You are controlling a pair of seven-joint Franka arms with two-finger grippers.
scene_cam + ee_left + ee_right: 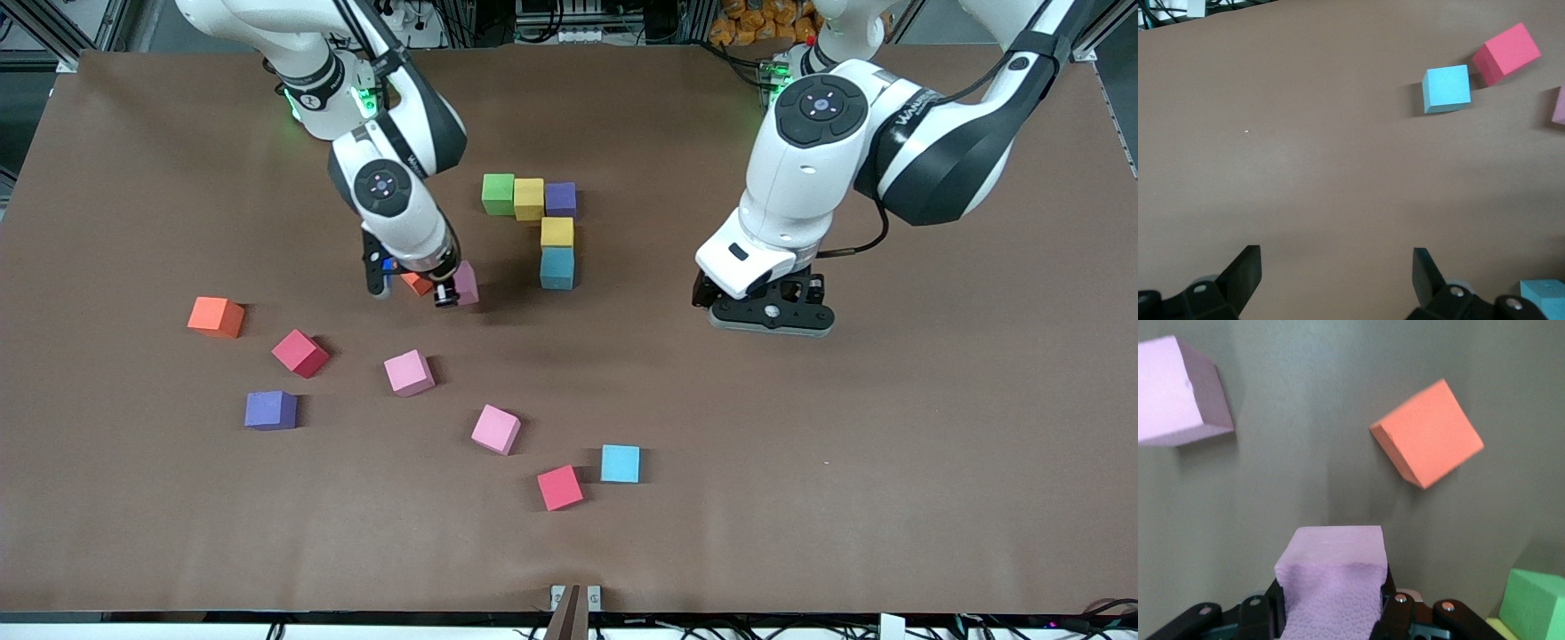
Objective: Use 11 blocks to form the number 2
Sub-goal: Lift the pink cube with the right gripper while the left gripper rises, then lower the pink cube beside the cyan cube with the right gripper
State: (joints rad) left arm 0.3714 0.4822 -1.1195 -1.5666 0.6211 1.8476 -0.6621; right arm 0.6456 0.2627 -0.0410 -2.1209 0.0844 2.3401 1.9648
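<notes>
The front view looks down from high across the table (800, 498), facing both arm bases and taking in the whole brown surface. The left wrist view looks from nearer over bare tabletop and shares with the front view the light blue block (1447, 88) (620, 463) and red block (1506, 52) (560, 487). The right wrist view sits closer still, sharing the orange block (1428, 433) (416, 284).

The right gripper (418, 289) hangs low over the table, fingers closed on a pink block (1331, 587). The left gripper (772, 318) waits, fingers spread, well above the table.
</notes>
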